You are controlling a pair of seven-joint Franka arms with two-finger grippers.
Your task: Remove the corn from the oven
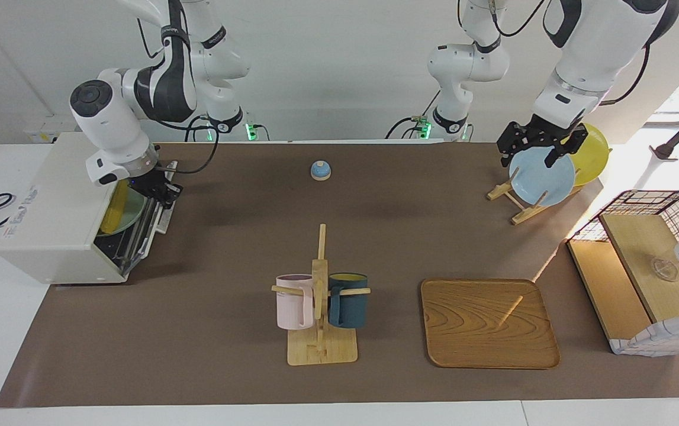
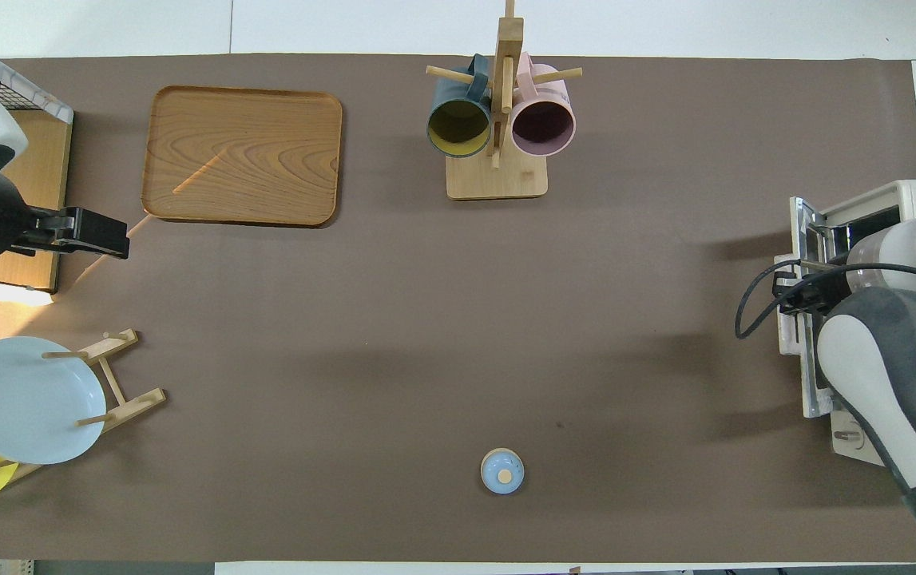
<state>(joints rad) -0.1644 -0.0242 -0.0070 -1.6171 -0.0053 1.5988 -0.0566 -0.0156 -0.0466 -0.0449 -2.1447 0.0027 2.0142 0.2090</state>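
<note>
The oven point(image 1: 58, 228) stands at the right arm's end of the table, door only partly open. Inside it the corn point(image 1: 115, 207) lies on a pale green plate point(image 1: 129, 216). The right gripper point(image 1: 158, 188) is at the oven's mouth, beside the corn; whether its fingers are parted I cannot tell. This looks like the door-opening step; next it must take hold of the cob and draw it out. Well away from the oven, the left gripper point(image 1: 537, 145) waits open over the table between the tray and the plate rack.

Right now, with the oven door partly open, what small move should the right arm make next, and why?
Probably keep drawing the right gripper outward and down to open the door further. It is at the partly open door, and the corn lies on a plate inside, seemingly ungrasped. The left gripper waits beside the plate rack.
</note>
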